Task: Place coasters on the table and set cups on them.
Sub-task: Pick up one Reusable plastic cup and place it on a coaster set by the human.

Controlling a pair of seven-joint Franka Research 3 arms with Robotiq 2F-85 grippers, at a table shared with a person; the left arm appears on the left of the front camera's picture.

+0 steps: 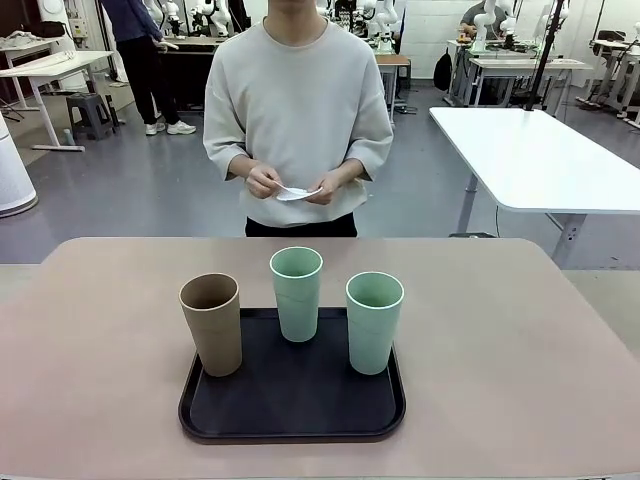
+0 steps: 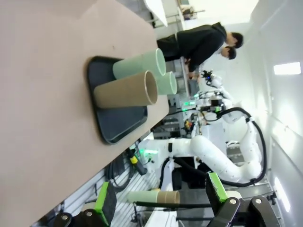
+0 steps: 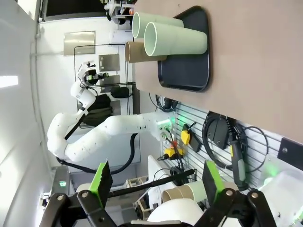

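Left gripper (image 2: pixel 158 194): held off table (image 1: pixel 500 340) edge, clear of surface. Fingers wide apart, gripping nothing.
Right gripper (image 3: pixel 156 177): likewise off table edge. Fingers wide apart, touching nothing.
Person's hands (image 1: pixel 265 181): raised at waist beyond far edge, pinching coasters (image 1: pixel 295 192) between them. Count unreadable.
Tan cup (image 1: pixel 212 322), rear mint cup (image 1: pixel 297 293), right mint cup (image 1: pixel 374 322): upright on tray (image 1: pixel 290 410), long axes vertical, mouths up, none touching. Tan cup at tray's left edge.
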